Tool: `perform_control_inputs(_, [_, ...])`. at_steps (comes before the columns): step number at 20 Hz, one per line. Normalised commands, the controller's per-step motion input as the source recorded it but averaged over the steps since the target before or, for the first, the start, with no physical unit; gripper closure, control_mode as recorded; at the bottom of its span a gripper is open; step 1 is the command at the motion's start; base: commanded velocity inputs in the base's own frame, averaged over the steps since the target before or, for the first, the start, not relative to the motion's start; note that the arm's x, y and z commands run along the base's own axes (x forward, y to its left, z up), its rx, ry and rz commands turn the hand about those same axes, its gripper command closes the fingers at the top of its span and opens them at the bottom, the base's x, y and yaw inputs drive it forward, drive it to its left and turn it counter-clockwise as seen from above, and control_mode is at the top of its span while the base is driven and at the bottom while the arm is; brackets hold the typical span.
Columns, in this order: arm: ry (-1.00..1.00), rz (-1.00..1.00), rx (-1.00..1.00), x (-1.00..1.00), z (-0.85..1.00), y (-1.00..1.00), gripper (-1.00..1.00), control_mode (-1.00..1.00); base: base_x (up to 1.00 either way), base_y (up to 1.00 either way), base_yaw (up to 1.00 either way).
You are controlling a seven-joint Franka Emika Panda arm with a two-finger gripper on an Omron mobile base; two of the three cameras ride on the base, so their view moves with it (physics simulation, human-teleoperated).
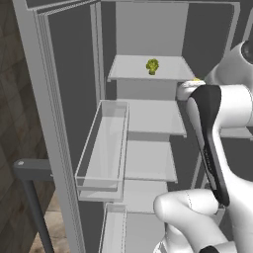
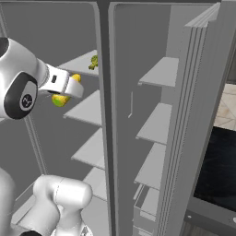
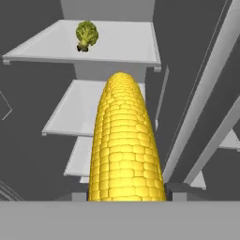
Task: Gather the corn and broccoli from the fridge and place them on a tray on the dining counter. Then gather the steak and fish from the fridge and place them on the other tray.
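The fridge stands open in front of me, its pale shelves stacked one above another. My gripper is shut on the corn, a yellow cob that runs away from the hand toward the shelves. From the right, the corn pokes out on both sides of the white hand; from the left, only a yellow sliver of the corn shows behind the arm. The broccoli sits alone on the top shelf, beyond and above the cob; the same broccoli is untouched.
A clear door bin hangs on the open left door, with another bin below it. The fridge's centre post and open right door stand to my right. A dark counter edge lies at the far right.
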Motion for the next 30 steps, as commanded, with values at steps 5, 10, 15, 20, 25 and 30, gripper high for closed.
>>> perform_control_inputs(5, [0.00,0.02,0.05,-0.46,-0.15,0.00,1.00,-1.00,0.00,0.00,0.00])
perform_control_inputs(10, [0.02,0.01,0.09,-0.46,-0.10,0.00,1.00,-1.00,0.00,0.00,0.00])
perform_control_inputs(15, [0.01,0.00,0.08,-0.25,-0.15,0.00,1.00,-1.00,0.00,0.00,0.00])
perform_control_inputs(20, [0.07,0.00,0.01,0.00,-0.08,0.00,1.00,-1.00,0.00,0.00,0.00])
perform_control_inputs(25, [0.03,0.00,0.00,-0.03,-0.06,0.00,1.00,-1.00,0.00,0.00,0.00])
perform_control_inputs(30, [-0.01,0.00,-0.01,-0.17,-0.14,0.00,1.00,-1.00,0.00,0.00,0.00])
